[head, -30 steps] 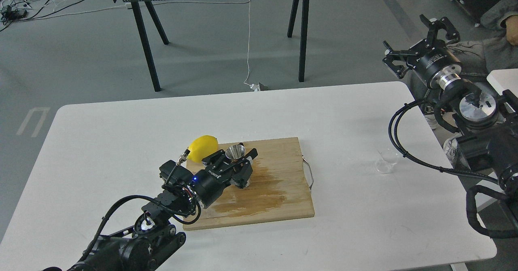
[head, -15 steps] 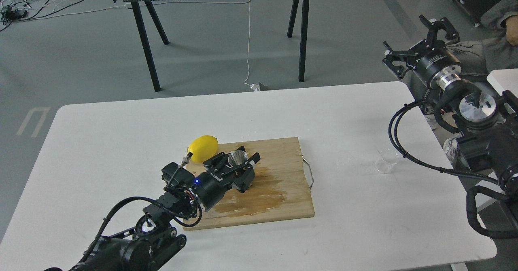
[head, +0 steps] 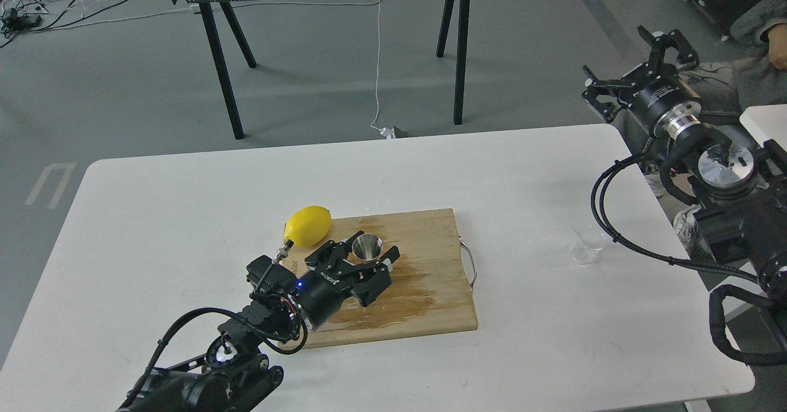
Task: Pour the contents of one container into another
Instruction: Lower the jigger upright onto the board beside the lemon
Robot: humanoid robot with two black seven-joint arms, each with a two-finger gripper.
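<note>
The shiny steel jigger [head: 367,247] stands upright on the wooden cutting board [head: 430,240], its open cone facing up. My left gripper [head: 364,257] reaches in from the lower left and is open around the jigger, one finger on each side of it. The tiny clear glass cup [head: 587,246] sits alone on the white table to the right of the board, far from both grippers. My right gripper [head: 639,58] hangs open and holds nothing, high past the table's far right corner.
A yellow lemon [head: 307,225] lies at the board's far left corner, just behind my left wrist. A wet brown stain [head: 393,295] spreads over the board's near half. A metal handle [head: 470,264] sticks out of the board's right edge. The white table [head: 184,215] carries all of this.
My left gripper has moved the jigger a little to the right and nearer to me, down onto the board. The right gripper has barely shifted. The glass cup has stayed put.
</note>
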